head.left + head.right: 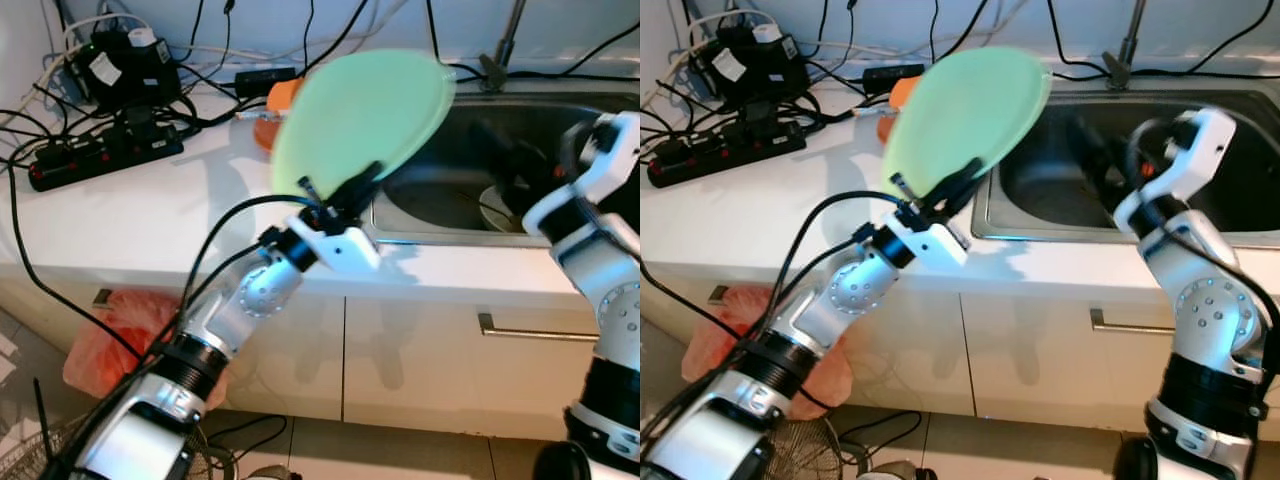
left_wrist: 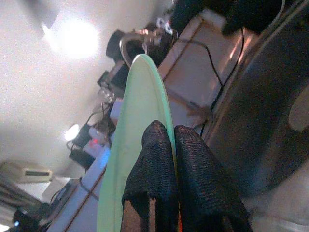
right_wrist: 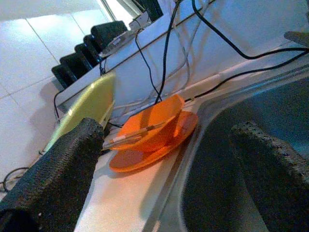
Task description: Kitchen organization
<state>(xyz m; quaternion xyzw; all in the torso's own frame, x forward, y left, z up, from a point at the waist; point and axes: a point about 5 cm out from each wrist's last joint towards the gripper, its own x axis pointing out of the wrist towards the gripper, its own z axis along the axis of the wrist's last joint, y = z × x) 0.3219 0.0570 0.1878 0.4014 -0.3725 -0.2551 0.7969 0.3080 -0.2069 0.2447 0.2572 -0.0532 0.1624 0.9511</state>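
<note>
No writing, brand, number or sign can be read anywhere. The black power adapter (image 1: 120, 62), on the counter behind the power strip (image 1: 105, 155), carries small white labels, but their print is too small and blurred to make out.
</note>
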